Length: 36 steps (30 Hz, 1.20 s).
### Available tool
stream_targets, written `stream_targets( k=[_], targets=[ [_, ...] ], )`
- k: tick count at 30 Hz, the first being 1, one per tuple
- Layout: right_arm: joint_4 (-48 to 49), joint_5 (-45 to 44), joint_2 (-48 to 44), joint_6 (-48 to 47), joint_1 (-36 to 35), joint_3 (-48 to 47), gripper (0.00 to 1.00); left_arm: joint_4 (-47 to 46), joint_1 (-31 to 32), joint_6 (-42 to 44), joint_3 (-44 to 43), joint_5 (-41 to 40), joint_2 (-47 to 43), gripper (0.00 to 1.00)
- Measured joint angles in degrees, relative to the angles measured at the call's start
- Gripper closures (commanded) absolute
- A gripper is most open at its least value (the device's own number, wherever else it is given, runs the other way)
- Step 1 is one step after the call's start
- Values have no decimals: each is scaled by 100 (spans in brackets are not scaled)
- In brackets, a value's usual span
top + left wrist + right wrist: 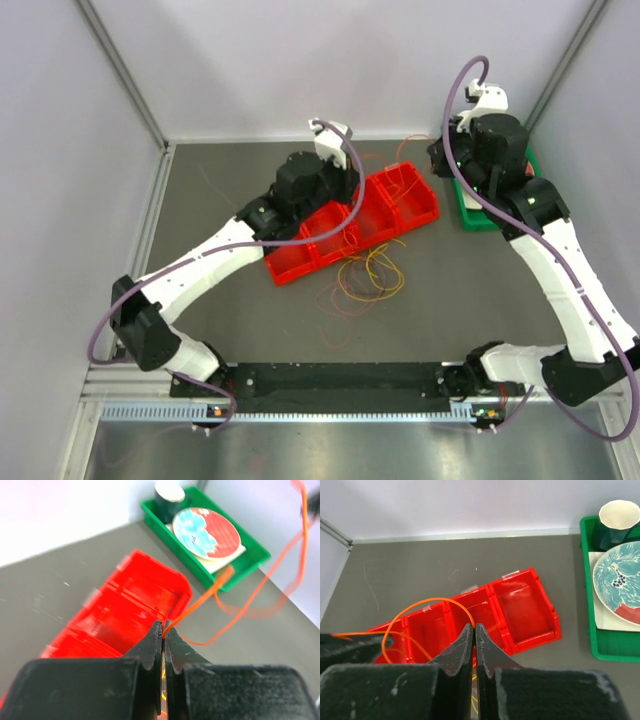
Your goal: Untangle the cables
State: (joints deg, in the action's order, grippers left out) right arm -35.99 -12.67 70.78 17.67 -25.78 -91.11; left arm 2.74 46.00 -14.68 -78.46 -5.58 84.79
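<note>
Orange cable [200, 600] is pinched between the clenched fingers of the left gripper [164, 630] and runs up and to the right from its tips. The closed right gripper [474, 627] nips it too, with a loop arcing left of its tips. Red bins [525, 605] lie beyond both grippers' tips; the other cables [370, 275] sit tangled on the table [260, 330] – below and on the near side of the left gripper.

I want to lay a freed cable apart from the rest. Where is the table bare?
Bare: the far-left corner behind the red bins, and the near right between the cable pile and the right arm. Crowded: just before the bins, and the green tray far right.
</note>
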Motion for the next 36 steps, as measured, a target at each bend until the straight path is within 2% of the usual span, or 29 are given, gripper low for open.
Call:
stream_targets(
  k=[5,12,25,29,36],
  targets=[
    [61,90,0,87,4,4,100,549,-337,133,-730,-31,-17,100],
    [114,361,0,184,7,-83,100,892,-833,-15,-1244,308,-236,100],
    [568,1235,647,505,7,-420,100,1014,-896,-15,-2546,656,-111,100],
    [850,1471,1043,684,7,-468,100,874,-920,-90,-2417,813,2,100],
    [1285,1812,1650,1113,2,-293,100,662,-1054,-396,-1340,955,260,100]
  ],
)
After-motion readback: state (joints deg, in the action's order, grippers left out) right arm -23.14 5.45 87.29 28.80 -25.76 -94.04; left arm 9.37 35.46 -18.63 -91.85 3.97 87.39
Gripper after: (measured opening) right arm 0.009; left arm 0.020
